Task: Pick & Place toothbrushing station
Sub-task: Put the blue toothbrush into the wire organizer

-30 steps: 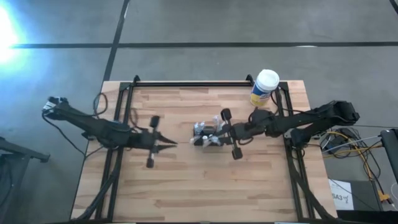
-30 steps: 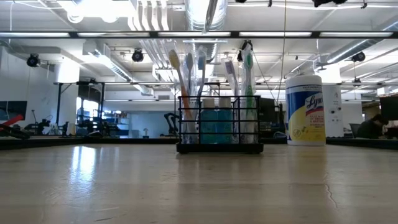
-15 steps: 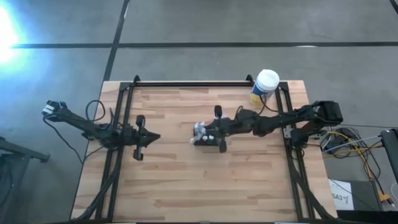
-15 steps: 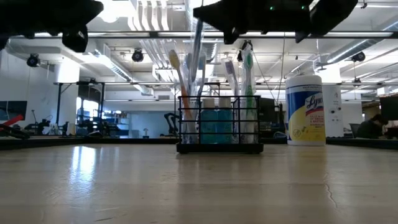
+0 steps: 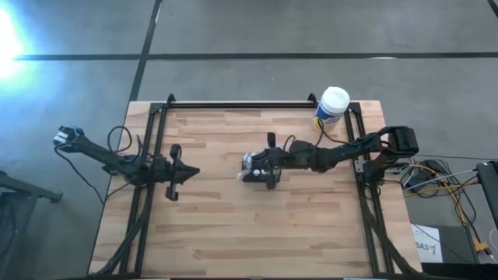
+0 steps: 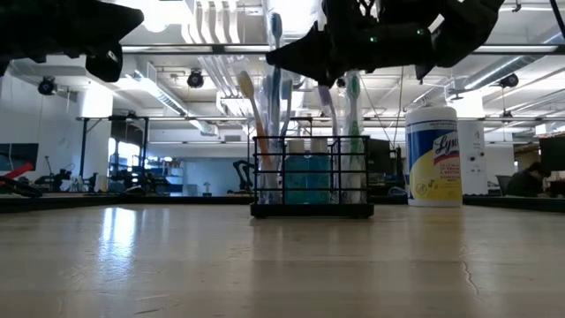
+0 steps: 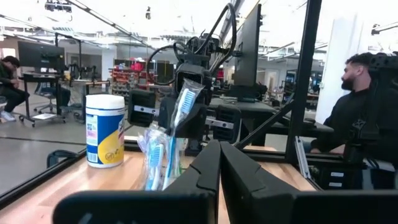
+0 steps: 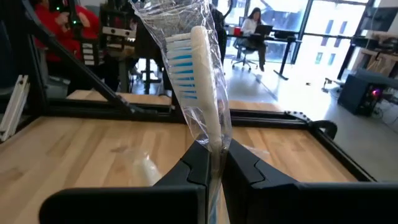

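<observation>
Toothbrush [image 8: 202, 81], wrapped in clear film, now sits pinched in our right gripper [image 5: 261, 166], which has come down over the toothbrushing station [image 5: 255, 167] at frame centre. We judge extraction has begun. Our left gripper [image 5: 192, 173], fingers closed on nothing, has retreated to centre-left.

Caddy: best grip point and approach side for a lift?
Top wire rim of the caddy, long side, from above, I'd say: thin upright mesh wall fits the jaws, while toothbrushes stand tall inside. Right gripper is shut on a wrapped toothbrush over it; left gripper is shut at the table left.
</observation>
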{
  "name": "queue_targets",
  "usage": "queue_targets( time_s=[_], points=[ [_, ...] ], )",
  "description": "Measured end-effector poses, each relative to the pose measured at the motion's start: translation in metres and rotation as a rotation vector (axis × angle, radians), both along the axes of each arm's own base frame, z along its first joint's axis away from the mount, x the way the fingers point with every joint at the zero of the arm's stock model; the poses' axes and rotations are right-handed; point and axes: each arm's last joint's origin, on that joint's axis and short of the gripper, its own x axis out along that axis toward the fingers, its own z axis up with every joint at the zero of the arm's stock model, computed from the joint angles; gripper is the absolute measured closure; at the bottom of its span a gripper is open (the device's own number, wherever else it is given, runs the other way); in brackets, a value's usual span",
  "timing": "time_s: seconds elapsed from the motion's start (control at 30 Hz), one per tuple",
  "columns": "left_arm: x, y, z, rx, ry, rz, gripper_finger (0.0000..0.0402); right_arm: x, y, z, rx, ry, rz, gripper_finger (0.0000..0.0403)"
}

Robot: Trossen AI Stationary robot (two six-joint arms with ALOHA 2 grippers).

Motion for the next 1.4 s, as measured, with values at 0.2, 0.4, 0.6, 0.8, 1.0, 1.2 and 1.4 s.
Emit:
queue_targets(
  time_s=[0.2,0.4,0.6,0.8,1.0,1.2,1.4],
  points=[
    [0.000,0.000,0.000,-0.009,-0.001,-0.006,0.0389,-0.002,-0.001,-0.006,-0.004,0.004,-0.024,0.0390],
    [0.000,0.000,0.000,-0.008,-0.001,-0.006,0.0390,-0.007,0.002,-0.019,-0.061,0.050,-0.004,0.0390],
    [0.000,0.000,0.000,-0.005,0.000,-0.005,0.0390,-0.008,0.004,-0.021,-0.108,0.054,0.077,0.0390],
    [0.000,0.000,0.000,-0.005,0.000,-0.005,0.0390,-0.008,0.005,-0.022,-0.150,0.057,0.084,0.0390],
    [0.000,0.000,0.000,-0.005,0.000,-0.005,0.0390,-0.002,0.003,-0.018,-0.130,0.099,0.037,0.0390],
    [0.000,0.000,0.000,-0.004,0.000,-0.005,0.0390,0.007,0.002,-0.011,-0.114,0.170,-0.025,0.0390],
    [0.000,0.000,0.000,-0.004,0.000,-0.006,0.0390,0.009,0.006,-0.010,-0.085,0.178,-0.042,0.0390]
  ],
)
